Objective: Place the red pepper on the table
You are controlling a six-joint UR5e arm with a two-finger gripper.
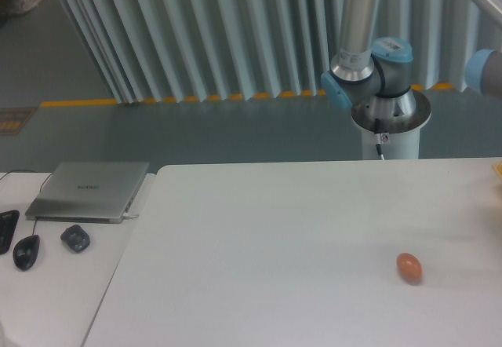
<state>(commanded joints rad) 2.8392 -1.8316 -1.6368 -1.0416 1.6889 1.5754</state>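
Only text I can spot is a faint logo on the closed laptop (89, 191) lid, too small and blurred to read. No other labels, numbers or signs are legible.
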